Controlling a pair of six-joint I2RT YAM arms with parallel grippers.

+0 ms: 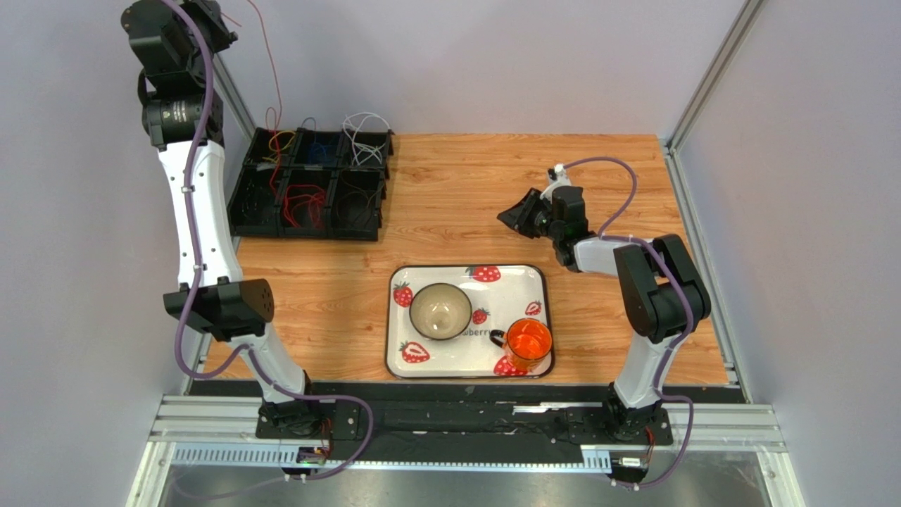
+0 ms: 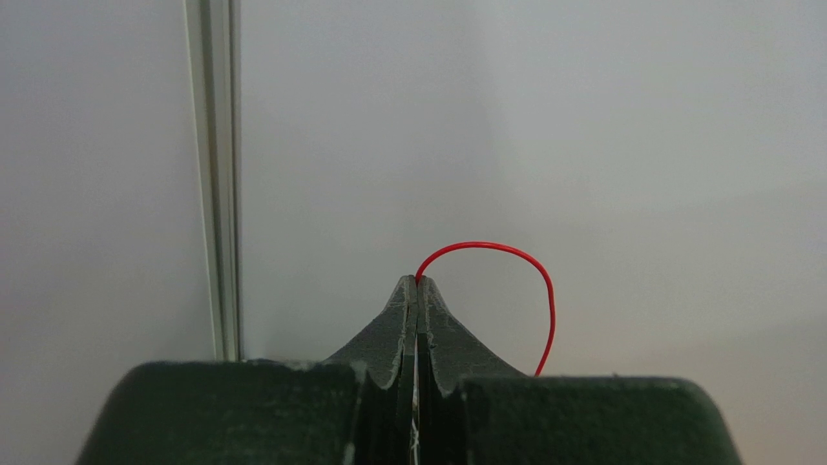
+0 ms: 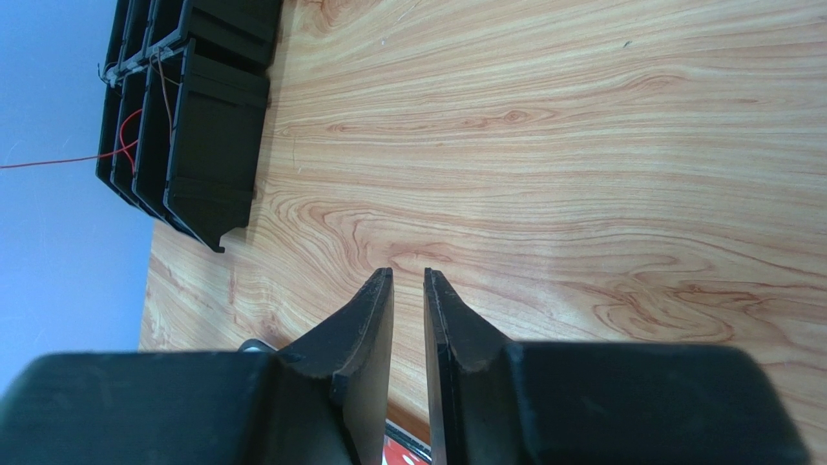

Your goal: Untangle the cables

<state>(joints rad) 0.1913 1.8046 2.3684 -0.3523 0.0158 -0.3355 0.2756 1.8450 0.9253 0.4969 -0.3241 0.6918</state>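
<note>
My left gripper (image 1: 217,23) is raised high at the back left, above the black compartment bin (image 1: 254,201). It is shut on a thin red cable (image 2: 505,250), which arcs out of the closed tips (image 2: 417,281). That red cable (image 1: 273,74) hangs down to the bin, where red (image 1: 307,199), white (image 1: 365,137) and yellow (image 1: 280,143) cables lie in the compartments. My right gripper (image 1: 513,217) hovers low over the bare wood at mid-table, pointing left. Its jaws (image 3: 409,272) stand slightly apart with nothing between them. The bin (image 3: 209,136) and a taut red strand (image 3: 58,162) show in the right wrist view.
A strawberry-print tray (image 1: 529,277) sits at the front centre, holding a bowl (image 1: 440,311) and an orange cup (image 1: 528,342). Grey walls close in the left, back and right sides. An aluminium post (image 2: 215,174) stands close to the left gripper.
</note>
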